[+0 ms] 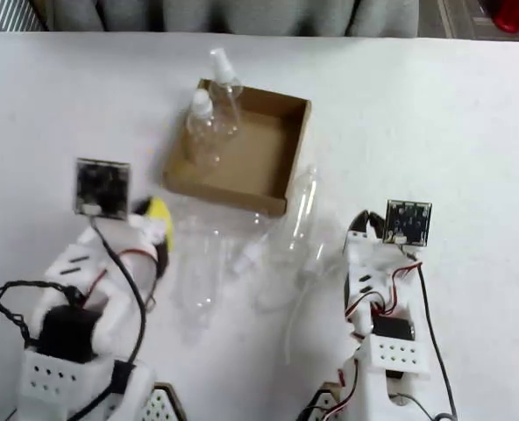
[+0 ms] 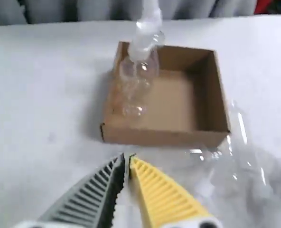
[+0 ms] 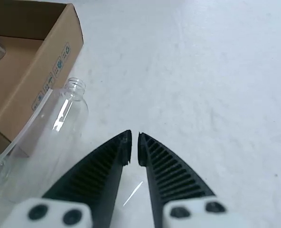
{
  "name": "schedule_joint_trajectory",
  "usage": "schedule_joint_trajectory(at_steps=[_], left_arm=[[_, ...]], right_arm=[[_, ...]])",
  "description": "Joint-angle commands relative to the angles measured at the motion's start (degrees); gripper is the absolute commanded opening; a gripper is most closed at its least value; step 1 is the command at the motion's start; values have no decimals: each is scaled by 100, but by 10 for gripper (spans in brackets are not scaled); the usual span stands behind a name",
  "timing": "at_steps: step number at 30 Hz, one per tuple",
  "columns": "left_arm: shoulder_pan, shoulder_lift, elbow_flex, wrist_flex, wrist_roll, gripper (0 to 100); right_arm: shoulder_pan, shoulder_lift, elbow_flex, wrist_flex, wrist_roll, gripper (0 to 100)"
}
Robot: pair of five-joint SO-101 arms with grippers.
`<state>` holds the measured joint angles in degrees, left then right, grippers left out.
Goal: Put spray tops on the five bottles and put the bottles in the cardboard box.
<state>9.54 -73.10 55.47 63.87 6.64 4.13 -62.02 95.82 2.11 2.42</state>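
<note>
- Two bottles stand in the far left corner of the box (image 1: 229, 195), touching each other. The tall bottle (image 1: 225, 88) carries a spray top, and I cannot tell what kind of white top the short bottle (image 1: 200, 132) has.
- Most of the box floor is bare brown cardboard inside low, straight walls with sharp corners.
- Just in front of the box, between my two arms, lie the loose bottles (image 1: 198, 267). They are clear, smooth, glossy plastic and crowd one another, so I cannot count them with certainty.
- One open bottle (image 3: 69, 111) lies beside the box's right wall, its threaded neck bare.
- A thin clear tube (image 1: 293, 320) trails from that pile across the table (image 1: 470, 132).
- My left gripper (image 2: 126, 159) sits near the box's front left corner. Its ribbed grey and yellow jaws are closed tip to tip on nothing.
- My right gripper (image 3: 134, 142) sits to the right of the pile. Its ribbed black jaws are drawn together to a hairline slit and hold nothing.
- Wide white tabletop lies open to the right of the box and beyond it, and there is more room on the far left.
</note>
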Motion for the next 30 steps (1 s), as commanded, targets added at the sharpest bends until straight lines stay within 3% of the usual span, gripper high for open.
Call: schedule_joint_trajectory(at_steps=[1,6,13,17,22,30], left_arm=[[945,-101,-571,747,62,24],[1684,171,-466,853,70,24],[2202,2070,-440,334,88,23],[2484,3099,-457,62,615,24],[2185,4268,-440,-360,686,24],[1666,5560,-440,-334,369,22]], right_arm=[[57,-48,53,-110,0,17],[57,-48,53,-110,0,17],[57,-48,53,-110,0,17],[57,-48,53,-110,0,17],[57,-48,53,-119,0,17],[57,-48,53,-127,0,17]])
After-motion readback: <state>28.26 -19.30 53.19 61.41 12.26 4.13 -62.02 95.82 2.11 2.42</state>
